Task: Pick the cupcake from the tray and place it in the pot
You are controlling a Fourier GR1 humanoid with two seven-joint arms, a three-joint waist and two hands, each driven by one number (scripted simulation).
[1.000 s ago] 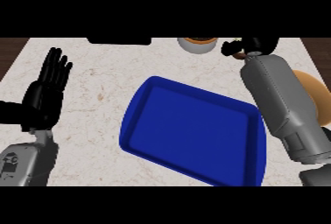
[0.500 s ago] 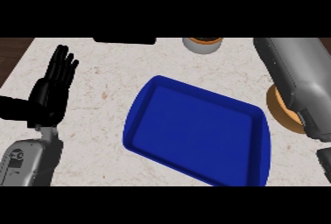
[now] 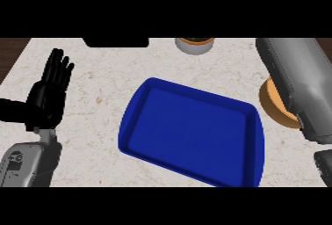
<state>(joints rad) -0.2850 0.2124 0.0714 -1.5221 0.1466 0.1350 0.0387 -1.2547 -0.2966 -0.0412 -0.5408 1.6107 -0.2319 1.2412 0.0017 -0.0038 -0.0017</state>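
A blue tray [image 3: 194,136] lies in the middle of the counter with nothing on it that I can see. No cupcake shows anywhere. My right forearm [image 3: 301,88] runs up the right side and past the top edge, so the right hand is out of view. Beneath that forearm an orange-brown round rim, the pot [image 3: 276,105], shows in part. My left hand [image 3: 48,92] rests open at the left, fingers up, holding nothing.
A small grey cup with an orange top [image 3: 194,44] stands at the far edge of the counter. A black object [image 3: 117,41] lies at the far edge, left of it. Dark wood shows past the counter's left corner.
My right arm has stretched farther up, and its hand, seen near the far edge a second ago, has left the view. The left hand has hardly moved.
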